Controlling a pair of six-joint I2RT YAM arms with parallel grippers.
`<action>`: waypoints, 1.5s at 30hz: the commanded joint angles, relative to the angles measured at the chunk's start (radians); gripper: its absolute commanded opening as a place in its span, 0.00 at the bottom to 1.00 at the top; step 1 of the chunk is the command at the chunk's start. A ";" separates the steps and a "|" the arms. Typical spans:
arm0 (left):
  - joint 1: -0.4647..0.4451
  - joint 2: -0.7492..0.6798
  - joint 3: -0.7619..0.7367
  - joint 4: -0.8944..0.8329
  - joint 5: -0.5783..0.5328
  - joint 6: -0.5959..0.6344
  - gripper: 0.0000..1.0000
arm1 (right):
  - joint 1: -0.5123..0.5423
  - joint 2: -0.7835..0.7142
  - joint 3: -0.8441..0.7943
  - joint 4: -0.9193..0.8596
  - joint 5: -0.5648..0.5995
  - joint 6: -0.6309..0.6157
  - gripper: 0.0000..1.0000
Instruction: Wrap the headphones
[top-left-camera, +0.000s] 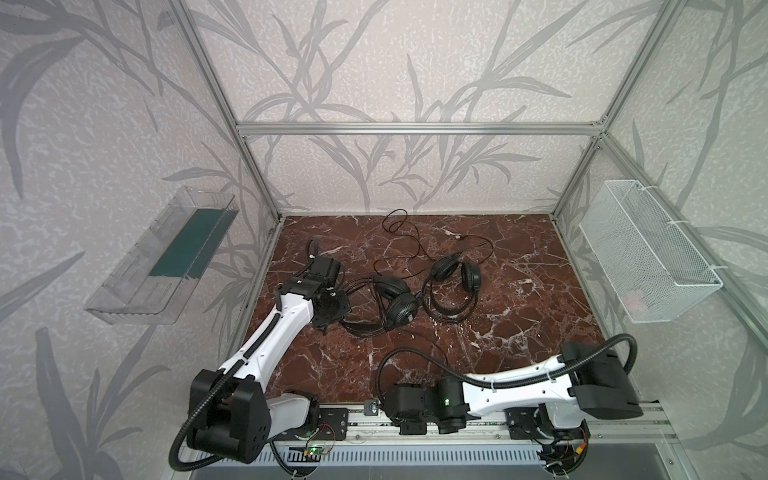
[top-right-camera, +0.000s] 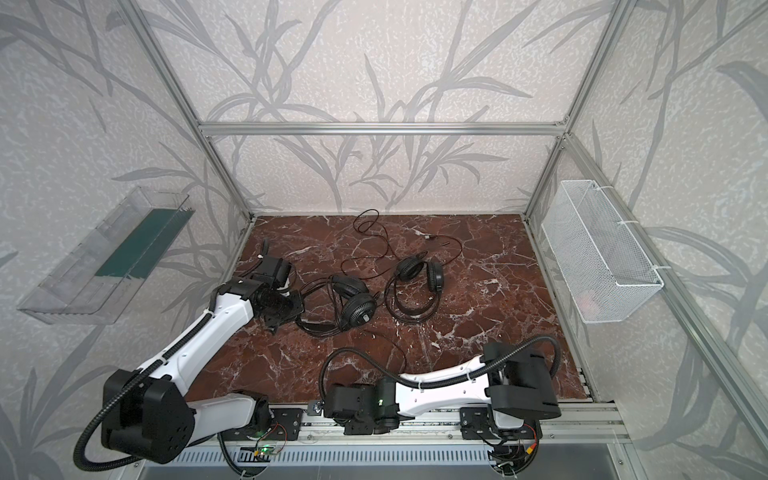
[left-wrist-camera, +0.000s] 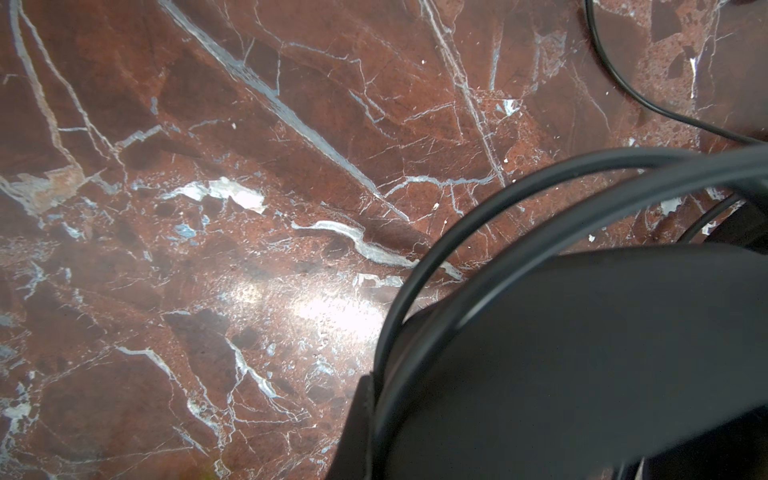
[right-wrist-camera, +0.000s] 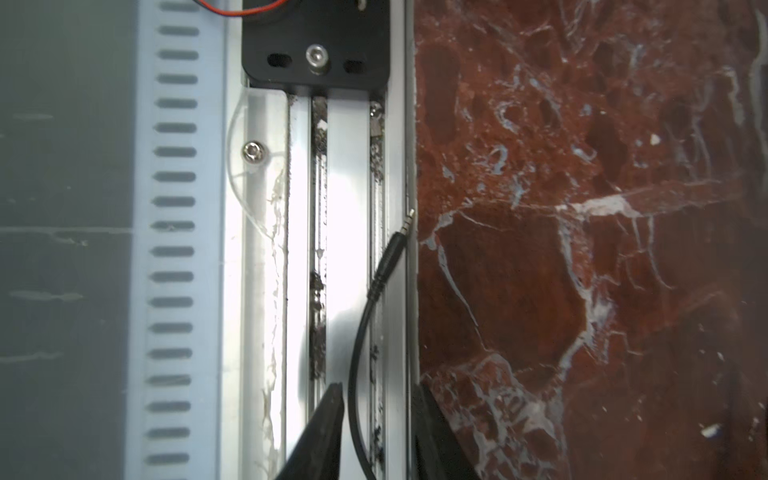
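Right gripper (right-wrist-camera: 378, 388) astride a headphone cable (right-wrist-camera: 353, 374) at the front rail (right-wrist-camera: 349, 208)
Its jaws stand apart, pinching nothing. Left gripper (top-left-camera: 334, 309) is closed beside the left headset (top-left-camera: 401, 313) on the marble tabletop (top-left-camera: 519, 311) (grip unclear); the right headset (top-left-camera: 469, 278) lies free. The cable runs lengthwise between the right jaws to its jack plug (right-wrist-camera: 390, 253). Two headsets, two cables.

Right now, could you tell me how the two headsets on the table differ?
The left headset lies right at the left gripper; the right headset lies well apart from it. The left headset's earcups sit close together, the right headset's stand apart. Both are black, with thin wire headbands.
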 joint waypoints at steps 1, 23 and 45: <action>-0.002 -0.041 -0.006 0.034 0.006 0.007 0.00 | 0.017 0.055 0.058 0.015 -0.009 0.038 0.30; -0.002 -0.047 -0.006 0.037 0.006 0.010 0.00 | 0.012 0.143 0.085 0.043 0.014 0.062 0.24; 0.000 -0.048 -0.004 0.039 0.001 0.013 0.00 | -0.032 0.163 0.082 0.059 0.011 0.038 0.29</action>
